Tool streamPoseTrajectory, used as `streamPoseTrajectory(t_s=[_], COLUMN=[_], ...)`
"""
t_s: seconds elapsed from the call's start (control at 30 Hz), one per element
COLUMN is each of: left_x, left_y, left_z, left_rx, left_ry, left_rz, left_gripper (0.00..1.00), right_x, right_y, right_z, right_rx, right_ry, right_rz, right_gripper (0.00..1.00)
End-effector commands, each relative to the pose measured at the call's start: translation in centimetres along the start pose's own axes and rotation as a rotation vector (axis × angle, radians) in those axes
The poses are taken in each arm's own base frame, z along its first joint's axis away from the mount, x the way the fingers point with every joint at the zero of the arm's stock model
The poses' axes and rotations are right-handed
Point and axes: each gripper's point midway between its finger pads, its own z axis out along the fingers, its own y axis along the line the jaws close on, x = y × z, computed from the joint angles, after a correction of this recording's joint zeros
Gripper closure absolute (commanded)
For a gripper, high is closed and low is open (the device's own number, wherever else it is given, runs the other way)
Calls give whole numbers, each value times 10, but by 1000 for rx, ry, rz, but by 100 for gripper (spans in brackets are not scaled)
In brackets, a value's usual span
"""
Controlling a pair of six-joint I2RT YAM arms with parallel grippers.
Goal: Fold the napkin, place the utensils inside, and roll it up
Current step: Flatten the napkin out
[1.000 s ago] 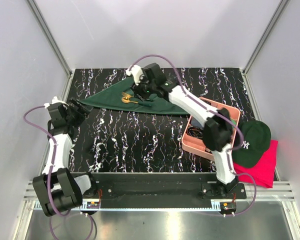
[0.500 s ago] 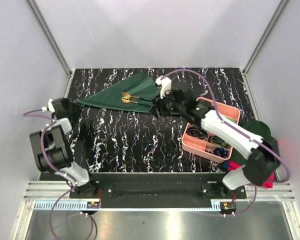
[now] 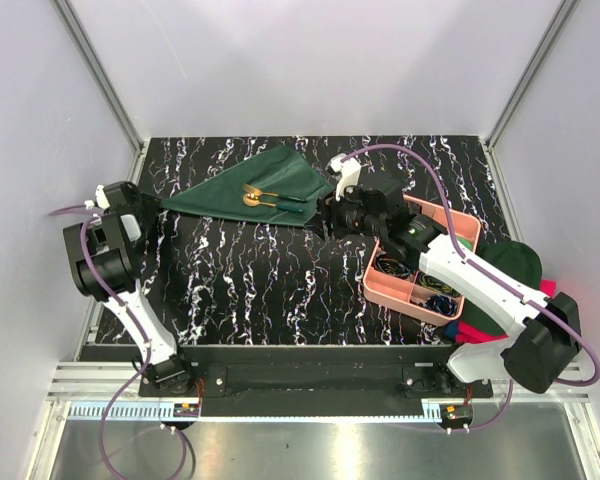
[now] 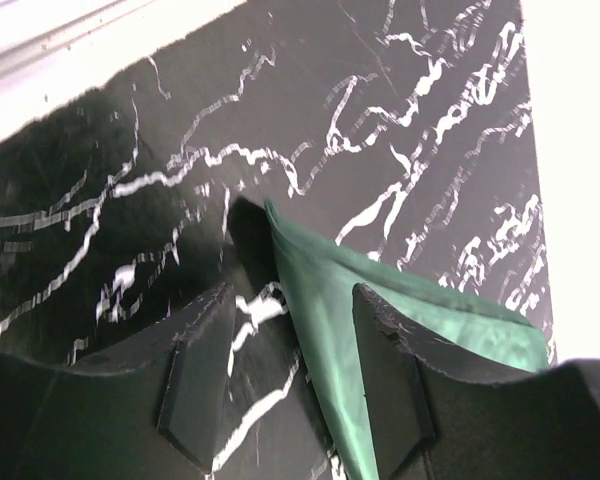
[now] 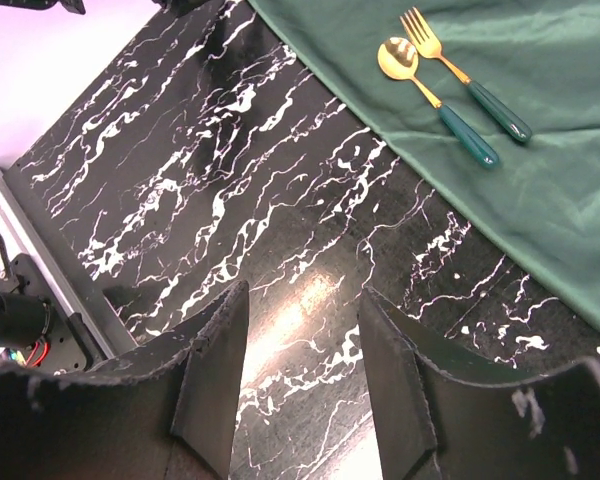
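We see the napkin (image 3: 242,186), a folded triangle, at the upper centre of the worktop (image 3: 270,280), with the utensils (image 3: 272,199) on it. The left end effector (image 4: 292,305) is apart at the napkin's corner. The right end effector (image 5: 302,300) is apart and empty.

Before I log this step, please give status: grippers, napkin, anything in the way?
Left gripper open at napkin corner. Right gripper open, empty, over table. Napkin folded triangular, fork and spoon on it. Nothing blocking.

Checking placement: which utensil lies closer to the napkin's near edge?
The spoon, with the round gold bowl; the pronged fork lies beside it, farther onto the napkin.
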Motion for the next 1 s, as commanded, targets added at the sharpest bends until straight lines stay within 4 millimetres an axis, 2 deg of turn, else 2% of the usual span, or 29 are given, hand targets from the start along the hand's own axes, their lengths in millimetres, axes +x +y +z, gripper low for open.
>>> streamPoseTrajectory(t_s=[0.0,0.2,0.67,0.87,0.97], left_x=[-18,-16,-8,-4,-4], left_y=[-21,-15,-2,0,-1], left_z=[12,26,34,39,41], left_rx=[55,37,15,5,9], left_ry=[-21,-3,30,57,69], left_rz=[0,5,1,-3,0], left_gripper=[48,52,63,75,84], right_x=[-19,-15,-12,-12,-12], right_y=[-1,-6,-7,-8,-8], right_z=[-7,-5,2,1,0], right_rx=[26,44,46,47,47], right_ry=[-72,-62,-49,-50,-49], right_rz=[14,16,20,17,14], right_gripper=[44,43,40,39,38])
